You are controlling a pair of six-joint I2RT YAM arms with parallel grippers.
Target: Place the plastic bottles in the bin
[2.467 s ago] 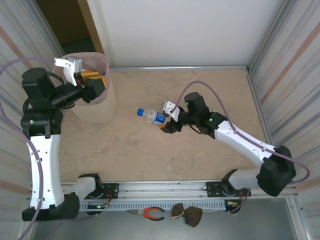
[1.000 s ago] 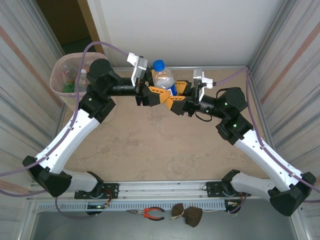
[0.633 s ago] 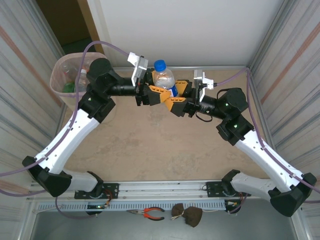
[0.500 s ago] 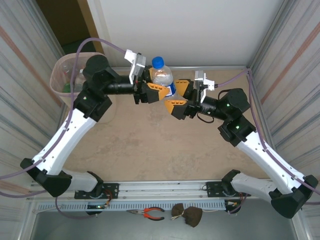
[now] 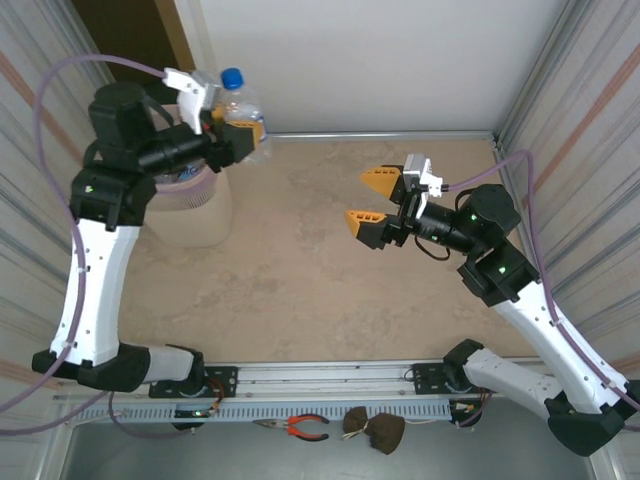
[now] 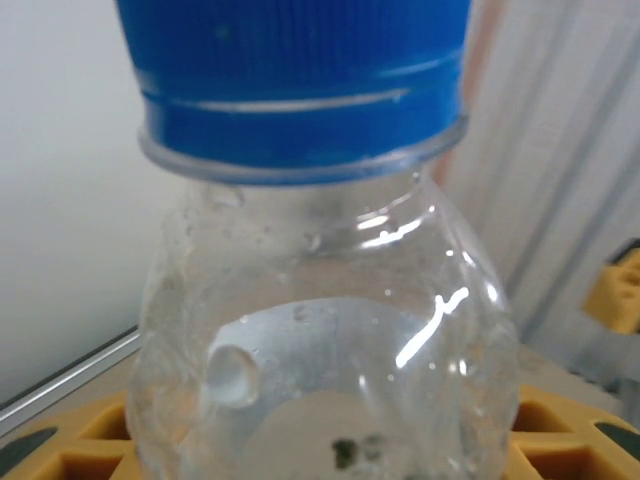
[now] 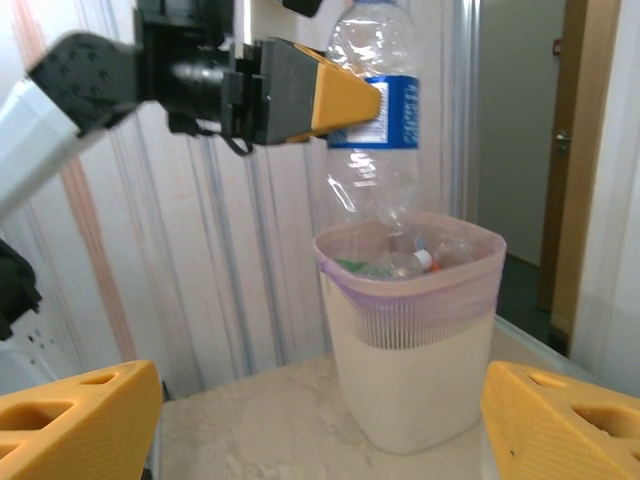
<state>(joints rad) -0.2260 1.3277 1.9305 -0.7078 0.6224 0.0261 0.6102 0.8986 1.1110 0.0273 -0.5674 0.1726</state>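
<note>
Above bin [image 5: 190, 215], L fingers [image 5: 246, 127] grip blue-label bottle [image 7: 372, 150], text unreadable; R fingers [image 5: 380, 179] spread open.

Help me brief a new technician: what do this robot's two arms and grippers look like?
The left arm and right arm have white link shells and black joint housings, each trailing a thin purple cable. The left gripper and right gripper carry blocky orange-yellow jaws on black bodies, topped by a white bracket. Green lights glow on the right arm.

The bottle [image 5: 243, 100] in my left hand [image 5: 243, 128] is clear, glossy plastic with a ribbed blue cap [image 6: 300, 80]; the bin [image 5: 190, 215] below it is matt beige, lined with filmy pink plastic.
</note>
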